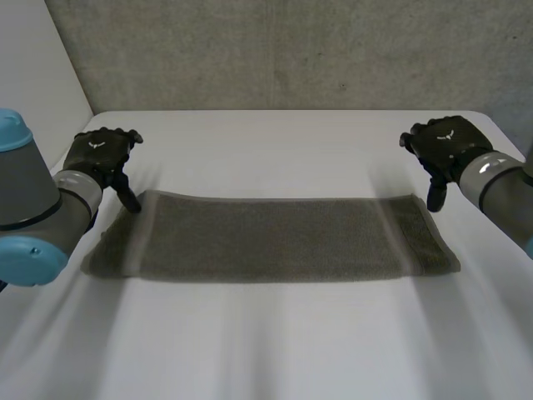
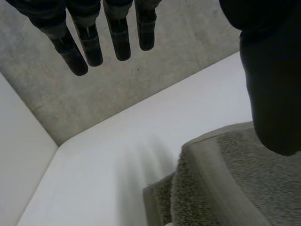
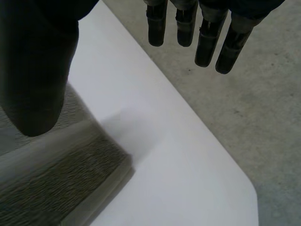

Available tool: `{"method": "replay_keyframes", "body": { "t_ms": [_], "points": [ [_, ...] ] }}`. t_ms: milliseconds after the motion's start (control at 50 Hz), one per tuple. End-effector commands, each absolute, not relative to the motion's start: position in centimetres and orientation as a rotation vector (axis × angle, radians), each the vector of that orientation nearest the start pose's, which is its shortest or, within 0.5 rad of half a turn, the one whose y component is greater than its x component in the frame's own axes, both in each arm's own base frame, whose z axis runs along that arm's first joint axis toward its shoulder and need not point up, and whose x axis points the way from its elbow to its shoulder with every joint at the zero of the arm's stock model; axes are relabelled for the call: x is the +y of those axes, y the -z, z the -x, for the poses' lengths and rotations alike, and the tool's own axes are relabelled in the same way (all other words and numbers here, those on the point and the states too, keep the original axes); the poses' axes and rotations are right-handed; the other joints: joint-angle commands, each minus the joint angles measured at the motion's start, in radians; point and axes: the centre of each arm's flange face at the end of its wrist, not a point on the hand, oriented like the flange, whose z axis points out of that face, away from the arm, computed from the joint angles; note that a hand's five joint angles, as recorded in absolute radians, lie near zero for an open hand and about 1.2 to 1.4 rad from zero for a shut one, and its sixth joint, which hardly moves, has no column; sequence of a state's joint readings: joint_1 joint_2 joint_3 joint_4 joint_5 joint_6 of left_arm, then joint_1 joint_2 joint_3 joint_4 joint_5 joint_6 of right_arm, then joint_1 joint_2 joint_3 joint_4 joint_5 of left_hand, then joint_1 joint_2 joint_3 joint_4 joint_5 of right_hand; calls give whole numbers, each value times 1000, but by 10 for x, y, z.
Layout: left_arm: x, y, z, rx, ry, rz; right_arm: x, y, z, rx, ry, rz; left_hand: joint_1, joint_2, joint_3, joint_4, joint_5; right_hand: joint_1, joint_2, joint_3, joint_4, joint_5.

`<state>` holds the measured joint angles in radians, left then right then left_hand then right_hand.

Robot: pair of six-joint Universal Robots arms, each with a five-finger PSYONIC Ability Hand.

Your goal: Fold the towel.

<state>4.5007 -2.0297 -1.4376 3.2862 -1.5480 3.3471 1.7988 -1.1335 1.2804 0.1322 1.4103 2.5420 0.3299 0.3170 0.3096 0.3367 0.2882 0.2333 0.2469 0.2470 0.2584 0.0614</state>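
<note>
Backdrop: grey concrete wall behind a white table.
Head view, towel: the grey towel lies flat in the middle of the table. Its long axis runs from the table's left edge toward its right edge, and a pale band crosses it near each short end.
Head view, left hand: the left hand hangs at the towel's far left corner, thumb pointing down just beside that corner. Whether it touches cannot be told.
Head view, right hand: the right hand does the same at the far right corner, thumb down just off the towel's short end.
Left wrist view: the fingers are straight and set wide from the thumb, with nothing held. The towel's corner sits under the thumb, and a lower layer peeks out at its edge.
Right wrist view: the fingers are straight with the thumb wide apart, holding nothing. The towel's corner lies below the thumb, with bare table under the fingertips.
Deciding relation: each hand is nearest its own far corner, and the towel stretches between them on the near side of both. The next move probably calls for pinching both far corners together.
</note>
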Motion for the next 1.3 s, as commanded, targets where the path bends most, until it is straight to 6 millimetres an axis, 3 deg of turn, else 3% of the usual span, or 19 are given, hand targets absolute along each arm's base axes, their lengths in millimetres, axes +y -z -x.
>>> {"method": "replay_keyframes", "body": {
  "t_ms": [20, 180, 300, 380, 560, 620, 660, 680, 720, 1000, 1060, 1120, 1140, 1180, 1220, 1300],
  "points": [
    [-330, -199, 212, 2401, 2030, -585, -302, -214, -218, 2345, 1808, 1208, -78, -65, -58, -85, -211, 48, 34, 34, 23, 45],
    [-323, -188, 206, 2435, 1982, -589, -301, -183, -191, 2396, 1696, 1161, -78, -65, -58, -85, -211, 245, 231, 231, 220, 242],
    [-319, -184, 206, 2451, 1967, -589, -303, -168, -183, 2413, 1679, 1131, -78, -65, -58, -85, -211, 263, 249, 249, 238, 260],
    [-318, -182, 207, 2452, 1966, -596, -312, -147, -176, 2443, 1669, 1113, -78, -65, -58, -85, -211, 295, 281, 281, 270, 292],
    [-315, -181, 209, 2456, 1967, -608, -321, -133, -173, 2465, 1642, 1100, -78, -65, -58, -85, -211, 330, 317, 316, 305, 328],
    [-315, -180, 209, 2458, 1965, -605, -322, -128, -172, 2476, 1623, 1097, -78, -65, -58, -85, -211, 427, 414, 413, 402, 424],
    [-315, -180, 209, 2458, 1965, -605, -323, -127, -172, 2479, 1623, 1096, -78, -65, -58, -85, -211, 649, 635, 635, 624, 646],
    [-315, -180, 209, 2458, 1965, -605, -323, -127, -172, 2479, 1623, 1096, -78, -65, -58, -85, -211, 650, 637, 636, 625, 648],
    [-316, -180, 209, 2455, 1969, -604, -327, -128, -170, 2483, 1640, 1089, -78, -65, -58, -85, -211, 1161, 1147, 1147, 1136, 1158],
    [-318, -181, 206, 2446, 1973, -593, -346, -137, -145, 2543, 1708, 1025, -81, -68, -61, -88, -214, 1163, 1149, 1149, 1138, 1160],
    [-318, -182, 205, 2445, 1974, -587, -352, -141, -131, 2583, 1725, 1051, -81, -68, -61, -88, -214, 1163, 1149, 1149, 1138, 1160],
    [-317, -187, 205, 2432, 1989, -583, -369, -160, -82, 2743, 1814, 1095, -84, -71, -64, -91, -217, 1163, 1149, 1149, 1138, 1160],
    [-317, -187, 205, 2432, 1989, -583, -369, -160, -82, 2744, 1814, 1095, -84, -71, -64, -91, -217, 1163, 1149, 1149, 1138, 1160],
    [-316, -189, 204, 2426, 1996, -580, -379, -172, -45, 2898, 1864, 1106, -87, -74, -67, -94, -220, 1163, 1149, 1149, 1138, 1160],
    [-316, -190, 204, 2423, 1999, -579, -381, -176, -35, 2951, 1881, 1127, -90, -77, -70, -97, -223, 1163, 1149, 1149, 1138, 1160],
    [-317, -194, 204, 2412, 2012, -577, -380, -193, -45, 2922, 1952, 1164, -90, -77, -70, -97, -223, 1163, 1149, 1149, 1138, 1160]
  ]
}}
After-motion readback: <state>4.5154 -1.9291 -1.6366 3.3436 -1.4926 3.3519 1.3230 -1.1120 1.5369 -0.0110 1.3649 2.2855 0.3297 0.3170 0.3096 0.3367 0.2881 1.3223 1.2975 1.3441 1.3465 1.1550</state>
